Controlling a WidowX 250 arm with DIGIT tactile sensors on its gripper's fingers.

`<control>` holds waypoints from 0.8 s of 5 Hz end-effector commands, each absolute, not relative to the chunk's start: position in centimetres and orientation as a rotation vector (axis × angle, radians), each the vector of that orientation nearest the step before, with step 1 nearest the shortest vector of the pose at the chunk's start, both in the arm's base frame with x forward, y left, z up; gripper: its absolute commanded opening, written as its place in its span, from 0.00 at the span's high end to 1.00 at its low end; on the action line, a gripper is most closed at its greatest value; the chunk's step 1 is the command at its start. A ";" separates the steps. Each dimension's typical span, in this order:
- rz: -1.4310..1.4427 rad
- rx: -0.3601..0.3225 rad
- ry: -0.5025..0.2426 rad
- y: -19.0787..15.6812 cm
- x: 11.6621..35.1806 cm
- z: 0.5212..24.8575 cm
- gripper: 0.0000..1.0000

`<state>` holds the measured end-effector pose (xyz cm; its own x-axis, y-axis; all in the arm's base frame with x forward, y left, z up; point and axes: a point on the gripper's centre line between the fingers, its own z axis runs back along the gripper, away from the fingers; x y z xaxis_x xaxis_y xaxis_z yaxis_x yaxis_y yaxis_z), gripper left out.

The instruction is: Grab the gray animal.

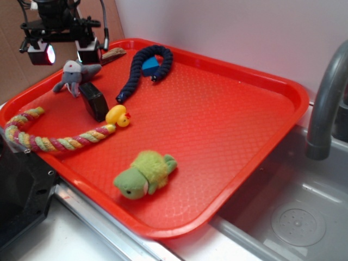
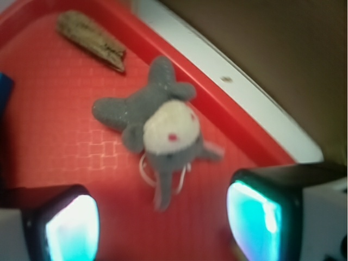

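The gray animal (image 1: 75, 77) is a small gray plush with a whitish face and a red mark. It lies at the far left of the red tray (image 1: 228, 109), close to the rim. In the wrist view it (image 2: 163, 128) lies flat, limbs spread, just beyond my fingertips. My gripper (image 1: 64, 53) hangs above it, open and empty. In the wrist view the gripper (image 2: 163, 225) shows two lit pads (image 2: 70, 228) wide apart with bare tray between them.
A black block (image 1: 95, 100), a yellow rubber duck (image 1: 118, 116) and a coloured rope (image 1: 60, 141) lie near the plush. A dark blue rope (image 1: 142, 68) with a blue block, a brown piece (image 1: 113, 53) and a green plush turtle (image 1: 145, 173) share the tray. A sink and faucet (image 1: 326, 109) stand at the right.
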<state>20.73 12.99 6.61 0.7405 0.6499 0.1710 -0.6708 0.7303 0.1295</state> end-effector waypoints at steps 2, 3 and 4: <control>0.577 0.141 -0.071 16.4 22.3 2.9 0.00; 0.538 0.139 -0.097 15.9 22.9 2.4 0.02; 0.519 0.113 -0.112 14.8 22.8 3.3 1.00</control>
<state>22.58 13.73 1.93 0.8569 0.5070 0.0929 -0.5139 0.8543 0.0784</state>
